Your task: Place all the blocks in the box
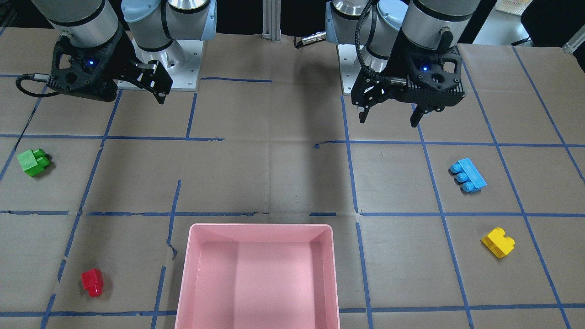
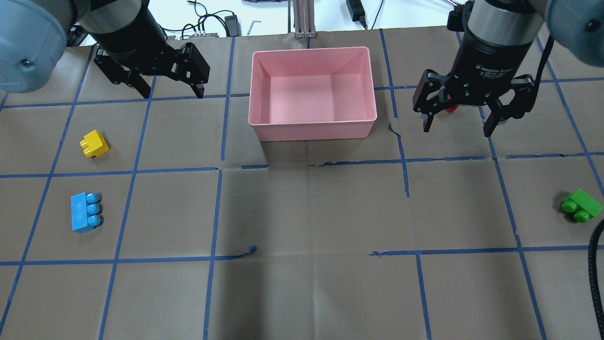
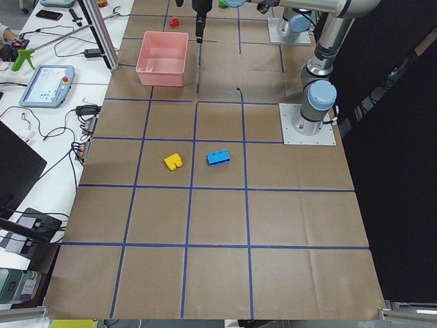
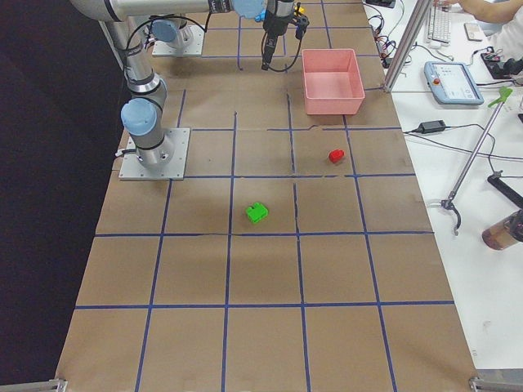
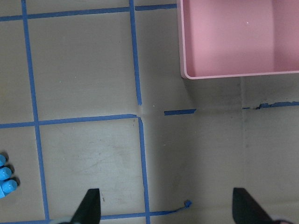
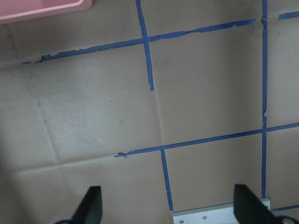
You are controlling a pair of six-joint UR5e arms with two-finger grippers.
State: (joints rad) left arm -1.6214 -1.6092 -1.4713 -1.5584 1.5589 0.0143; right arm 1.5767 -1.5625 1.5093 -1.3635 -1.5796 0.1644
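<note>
The pink box (image 2: 311,130) stands empty at mid-table on the far side from the robot's base (image 1: 260,226). The yellow brick (image 2: 94,143) and light-blue brick (image 2: 86,212) lie on the left arm's side. The green brick (image 2: 581,206) lies far out on the right arm's side. The red brick (image 1: 93,282) lies beside the box; in the overhead view it (image 2: 452,108) is mostly hidden behind my right gripper. My left gripper (image 2: 172,94) hangs open and empty left of the box. My right gripper (image 2: 457,128) hangs open and empty right of the box.
Brown paper with a blue tape grid covers the table (image 2: 306,212). The two arm bases (image 1: 183,68) stand at the robot's edge. A black cable (image 2: 595,264) runs along the overhead view's right edge. Monitors and cables lie off the table's far side (image 3: 48,85).
</note>
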